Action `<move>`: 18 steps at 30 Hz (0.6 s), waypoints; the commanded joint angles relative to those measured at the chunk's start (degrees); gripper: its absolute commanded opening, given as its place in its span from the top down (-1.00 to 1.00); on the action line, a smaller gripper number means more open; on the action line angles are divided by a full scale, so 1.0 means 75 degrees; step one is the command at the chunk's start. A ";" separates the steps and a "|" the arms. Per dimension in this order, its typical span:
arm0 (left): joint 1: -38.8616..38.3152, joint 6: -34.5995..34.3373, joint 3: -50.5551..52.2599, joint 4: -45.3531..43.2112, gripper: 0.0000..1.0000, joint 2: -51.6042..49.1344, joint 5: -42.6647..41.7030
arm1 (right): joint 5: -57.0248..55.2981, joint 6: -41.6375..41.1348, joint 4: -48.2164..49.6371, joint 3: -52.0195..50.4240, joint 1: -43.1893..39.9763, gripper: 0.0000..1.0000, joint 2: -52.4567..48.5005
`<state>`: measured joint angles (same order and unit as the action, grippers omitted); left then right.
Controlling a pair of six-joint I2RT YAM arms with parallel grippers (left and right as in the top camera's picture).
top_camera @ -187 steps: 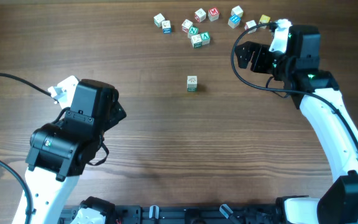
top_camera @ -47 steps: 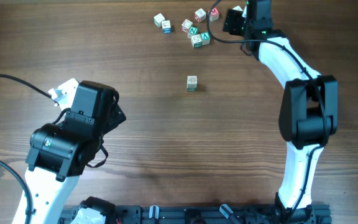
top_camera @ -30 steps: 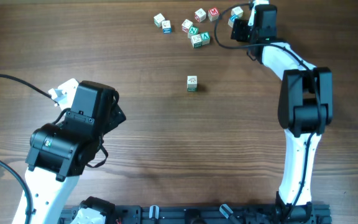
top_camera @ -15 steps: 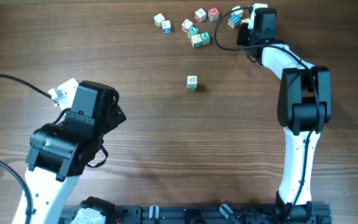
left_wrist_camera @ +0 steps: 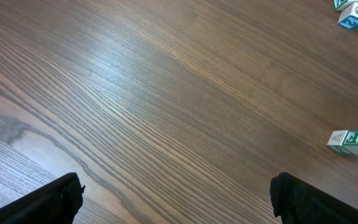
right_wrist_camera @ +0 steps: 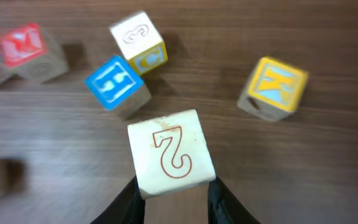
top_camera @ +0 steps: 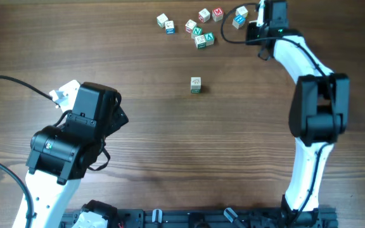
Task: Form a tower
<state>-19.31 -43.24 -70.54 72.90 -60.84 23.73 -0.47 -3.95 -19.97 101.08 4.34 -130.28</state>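
Right claw (right_wrist_camera: 174,194) clamps a white red-2 cube (right_wrist_camera: 169,152), a blue-faced cube (right_wrist_camera: 115,84) just beyond its tips; left claw (left_wrist_camera: 176,190) gapes open.

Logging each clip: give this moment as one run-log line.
step: grasp | right gripper: shut on 2 cube | left gripper: open, holding nothing | tower: mid-table, two cubes high

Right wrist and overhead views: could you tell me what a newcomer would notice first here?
In the right wrist view, a white block with a red 2 fills the centre, clamped by the right gripper, with a blue block and a yellow block beyond it. Overhead, a stack of two blocks sits in the middle, apart from the loose blocks at the far edge.
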 commanded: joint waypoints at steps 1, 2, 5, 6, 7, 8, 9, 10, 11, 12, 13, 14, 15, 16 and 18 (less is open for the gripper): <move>0.0076 -0.0125 0.0070 -0.0003 -1.00 0.0012 -0.0041 | -0.0070 0.0096 -0.0711 0.0152 -0.0029 0.57 0.0906; 0.0076 -0.0125 0.0070 -0.0003 -1.00 0.0012 -0.0041 | -0.0070 0.0076 -0.1023 0.0152 -0.0023 0.56 0.0994; 0.0076 -0.0125 0.0070 -0.0003 -1.00 0.0012 -0.0041 | -0.0067 -0.0181 -0.1906 0.0152 -0.0015 0.57 0.1177; 0.0076 -0.0125 0.0070 -0.0003 -1.00 0.0012 -0.0041 | -0.0070 -0.0286 -0.2203 0.0152 -0.0009 0.58 0.1233; 0.0076 -0.0125 0.0070 -0.0003 -1.00 0.0012 -0.0041 | -0.0044 -0.0303 -0.2454 0.0152 -0.0003 0.58 0.1268; 0.0076 -0.0125 0.0070 -0.0003 -0.99 0.0012 -0.0041 | 0.0026 -0.0303 -0.2693 0.0152 -0.0003 0.58 0.1309; 0.0076 -0.0125 0.0070 -0.0003 -1.00 0.0012 -0.0041 | 0.0111 -0.0306 -0.2891 0.0152 -0.0003 0.59 0.1332; 0.0076 -0.0125 0.0070 -0.0003 -1.00 0.0012 -0.0041 | 0.0239 -0.0300 -0.3139 0.0152 -0.0003 0.58 0.1370; 0.0076 -0.0125 0.0070 -0.0003 -1.00 0.0012 -0.0041 | 0.0318 -0.0303 -0.3287 0.0152 -0.0003 0.58 0.1378; 0.0076 -0.0125 0.0070 -0.0003 -1.00 0.0012 -0.0041 | 0.0431 -0.0300 -0.3474 0.0152 -0.0003 0.58 0.1405; 0.0076 -0.0125 0.0070 -0.0003 -1.00 0.0012 -0.0041 | 0.0545 -0.0303 -0.3649 0.0152 -0.0003 0.58 0.1413; 0.0076 -0.0125 0.0070 -0.0003 -1.00 0.0012 -0.0041 | 0.0679 -0.0300 -0.3841 0.0152 -0.0003 0.59 0.1416; 0.0076 -0.0125 0.0070 -0.0003 -1.00 0.0012 -0.0041 | 0.0775 -0.0303 -0.3975 0.0152 -0.0003 0.59 0.1416; 0.0076 -0.0125 0.0070 -0.0003 -1.00 0.0012 -0.0041 | 0.0880 -0.0306 -0.4083 0.0152 -0.0003 0.59 0.1416; 0.0076 -0.0125 0.0070 -0.0003 -1.00 0.0012 -0.0041 | 0.1043 -0.0309 -0.4290 0.0152 -0.0003 0.58 0.1416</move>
<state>-19.31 -43.24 -70.54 72.93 -60.84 23.73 3.49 -5.34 -50.63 101.62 4.34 -121.64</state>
